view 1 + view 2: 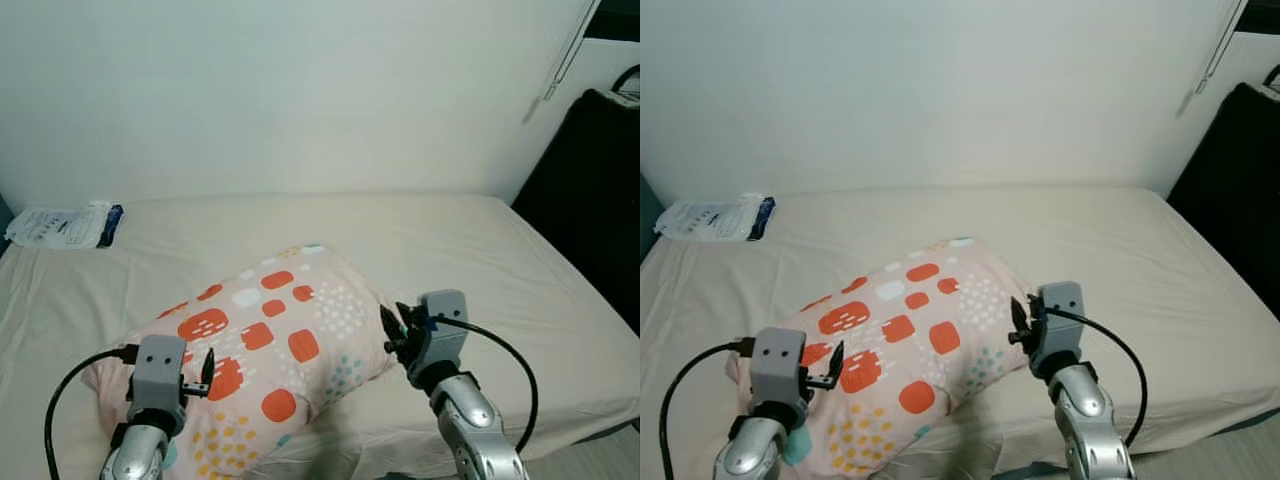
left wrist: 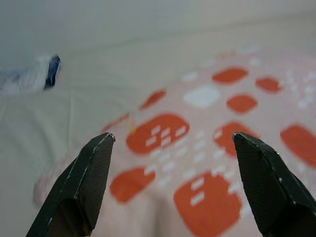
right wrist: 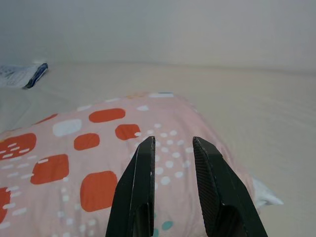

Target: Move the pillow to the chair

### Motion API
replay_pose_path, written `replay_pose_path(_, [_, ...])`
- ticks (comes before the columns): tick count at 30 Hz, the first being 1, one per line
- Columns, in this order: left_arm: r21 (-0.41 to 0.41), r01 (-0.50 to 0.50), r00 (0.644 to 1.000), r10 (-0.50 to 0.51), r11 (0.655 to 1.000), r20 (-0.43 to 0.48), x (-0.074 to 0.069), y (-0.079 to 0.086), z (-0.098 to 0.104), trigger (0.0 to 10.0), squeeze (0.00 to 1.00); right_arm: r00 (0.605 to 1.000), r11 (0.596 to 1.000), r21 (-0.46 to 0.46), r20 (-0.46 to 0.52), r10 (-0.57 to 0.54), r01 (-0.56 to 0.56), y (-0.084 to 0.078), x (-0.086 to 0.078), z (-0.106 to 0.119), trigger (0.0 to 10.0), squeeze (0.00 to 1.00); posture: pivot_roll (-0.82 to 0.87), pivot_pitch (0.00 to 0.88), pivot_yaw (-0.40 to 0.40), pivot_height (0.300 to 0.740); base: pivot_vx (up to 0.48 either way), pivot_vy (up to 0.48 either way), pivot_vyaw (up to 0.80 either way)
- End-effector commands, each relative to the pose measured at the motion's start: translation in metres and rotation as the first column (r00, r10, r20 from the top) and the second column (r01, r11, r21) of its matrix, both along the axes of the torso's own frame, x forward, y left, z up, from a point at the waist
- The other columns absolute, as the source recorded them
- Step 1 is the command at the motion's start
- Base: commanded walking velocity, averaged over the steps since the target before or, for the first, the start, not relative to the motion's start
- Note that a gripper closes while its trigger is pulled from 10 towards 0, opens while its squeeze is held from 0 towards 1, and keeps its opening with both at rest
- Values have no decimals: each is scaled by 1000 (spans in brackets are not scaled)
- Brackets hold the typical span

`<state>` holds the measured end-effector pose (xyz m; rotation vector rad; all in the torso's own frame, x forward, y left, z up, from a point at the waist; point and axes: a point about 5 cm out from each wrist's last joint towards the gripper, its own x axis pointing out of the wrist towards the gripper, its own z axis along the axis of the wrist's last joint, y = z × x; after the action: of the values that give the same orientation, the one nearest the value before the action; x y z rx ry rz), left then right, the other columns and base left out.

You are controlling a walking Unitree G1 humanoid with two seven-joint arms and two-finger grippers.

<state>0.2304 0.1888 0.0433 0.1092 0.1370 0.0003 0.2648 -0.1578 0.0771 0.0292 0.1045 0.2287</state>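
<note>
Fingers spread wide on the left gripper, poised just over the near left end of the soft pink pillow with orange and white patches, while the right gripper sits at the pillow's right edge with its two black fingers only a narrow gap apart and nothing between them. Pillow lies slantwise on the cream-sheeted bed, near its front edge. Out by the white wall, a white and blue plastic packet rests at the bed's far left corner, and a dark piece of furniture stands off to the right.
</note>
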Motion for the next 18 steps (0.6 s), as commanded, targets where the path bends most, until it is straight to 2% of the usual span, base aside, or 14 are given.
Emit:
replay_pose_path(1, [-19, 15, 1000, -15, 1000, 3, 3, -7, 0, 10000, 0, 1000, 1000, 2, 18, 7, -7, 4, 2, 3, 10000, 0, 77, 0, -78, 740, 0, 0, 0])
replay_pose_path(4, [-26, 45, 999, -45, 999, 9, 9, -14, 1, 10000, 0, 999, 1000, 13, 31, 19, -20, 11, 6, 6, 10000, 0, 77, 0, -77, 740, 0, 0, 0])
replay_pose_path(6, [-18, 87, 996, -86, 996, 23, 32, -30, 9, 10000, 0, 999, 999, 3, 27, 34, -34, 25, 24, 10, 10000, 0, 79, 0, -79, 740, 0, 0, 0])
replay_pose_path(8, [-10, 115, 993, -114, 993, 38, 48, -42, 18, 10000, 0, 999, 999, -28, 2, 47, -47, 37, 38, 11, 10000, 0, 71, 0, -72, 740, 0, 0, 0])
replay_pose_path(12, [-29, 114, 993, -113, 993, 44, 53, -45, 22, 10000, 0, 998, 998, -49, -25, 49, -50, 40, 44, 9, 10000, 0, 71, 0, -71, 740, 0, 0, 0])
replay_pose_path(15, [-10, 77, 997, -77, 997, -4, 54, -43, 12, 10000, 0, 998, 999, -48, -68, -4, 1, 32, 50, 2, 10000, 0, 80, 0, -88, 740, 0, 0, 0])
replay_pose_path(18, [0, 72, 997, -72, 997, -13, 56, -46, 10, 10000, 0, 997, 1000, -27, -69, -16, 15, 32, 52, 2, 10000, 0, 85, 0, -96, 740, 0, 0, 0])
